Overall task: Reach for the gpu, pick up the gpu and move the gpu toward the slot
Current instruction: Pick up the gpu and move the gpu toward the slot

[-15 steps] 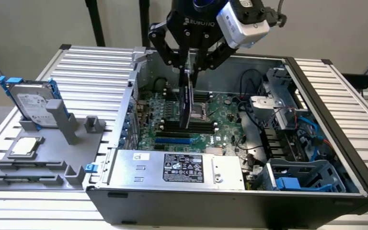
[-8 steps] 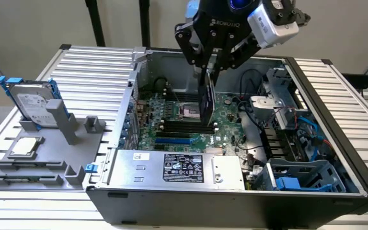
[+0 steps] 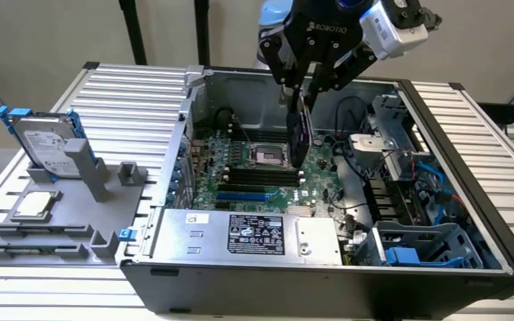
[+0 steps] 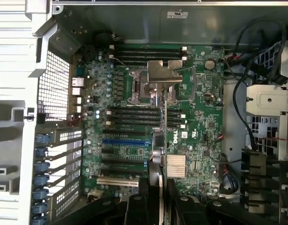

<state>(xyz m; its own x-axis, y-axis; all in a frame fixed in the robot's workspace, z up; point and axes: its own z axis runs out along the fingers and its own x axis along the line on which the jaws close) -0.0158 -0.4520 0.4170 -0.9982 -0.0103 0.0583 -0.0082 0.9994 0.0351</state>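
My gripper (image 3: 307, 85) hangs over the open computer case (image 3: 328, 281) and is shut on the gpu (image 3: 299, 130). The card is held upright by its top edge, its lower end above the green motherboard (image 3: 239, 177) beside the CPU socket (image 3: 270, 156). In the wrist view the gpu (image 4: 164, 140) appears edge-on as a thin line running up from between the black fingers (image 4: 137, 210) of the gripper (image 4: 162, 208). It lies across the memory slots, to one side of the blue expansion slot (image 4: 125, 140). The blue slot (image 3: 239, 197) sits toward the exterior view's left of the card.
A grey fixture (image 3: 78, 221) on the exterior view's left carries a silver hard drive with blue rails (image 3: 47, 144) and a small square CPU chip (image 3: 35, 204). Inside the case are a power supply (image 3: 248, 234), drive cages (image 3: 417, 251) and cables (image 3: 400, 167).
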